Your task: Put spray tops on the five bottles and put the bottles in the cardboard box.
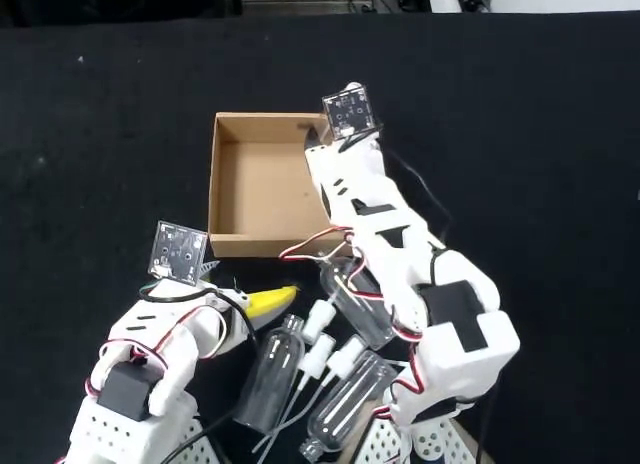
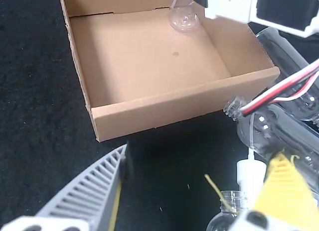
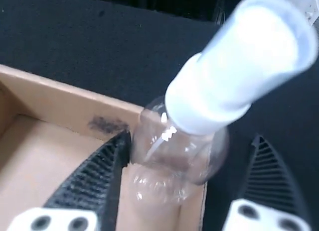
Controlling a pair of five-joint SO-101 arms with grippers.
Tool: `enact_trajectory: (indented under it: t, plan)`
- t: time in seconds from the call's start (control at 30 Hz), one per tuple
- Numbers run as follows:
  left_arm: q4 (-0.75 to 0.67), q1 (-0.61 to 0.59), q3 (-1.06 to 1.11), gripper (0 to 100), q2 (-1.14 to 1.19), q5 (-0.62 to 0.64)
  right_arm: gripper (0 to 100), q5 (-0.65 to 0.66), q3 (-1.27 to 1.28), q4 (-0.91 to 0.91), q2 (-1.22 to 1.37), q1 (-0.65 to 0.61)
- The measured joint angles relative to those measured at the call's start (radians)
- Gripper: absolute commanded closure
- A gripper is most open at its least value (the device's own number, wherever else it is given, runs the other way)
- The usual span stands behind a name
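The cardboard box (image 1: 228,184) lies open in mid-table, its floor (image 2: 144,52) bare. My right gripper (image 1: 318,144) hangs over the box's far right corner, open, its fingers either side of a clear bottle (image 3: 174,156) with a white spray top (image 3: 239,71); one finger (image 3: 99,176) is against the bottle, the other stands off. That bottle's base (image 2: 183,17) shows inside the box corner. My left gripper (image 1: 250,286) is open in front of the box's near wall (image 2: 184,106). Clear bottles (image 1: 272,369) (image 1: 350,399) and white spray tops (image 1: 322,319) lie between the arms.
A bottle with an open threaded neck (image 2: 233,107) lies just outside the box's near right corner, under the right arm's wires (image 2: 279,99). Another open neck (image 2: 232,198) and a spray top (image 2: 249,171) lie between my left fingers. Black cloth (image 1: 100,134) covers the table.
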Motion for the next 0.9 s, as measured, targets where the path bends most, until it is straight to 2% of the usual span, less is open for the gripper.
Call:
enact_trajectory:
  t: [0.17,0.9]
  plan:
    - [0.000,0.000,0.000,61,0.000,0.000,63.7,0.000,0.000,0.075,-0.035,0.000]
    - [0.000,0.000,0.000,61,0.000,0.000,63.8,0.000,0.002,0.158,-0.127,0.002]
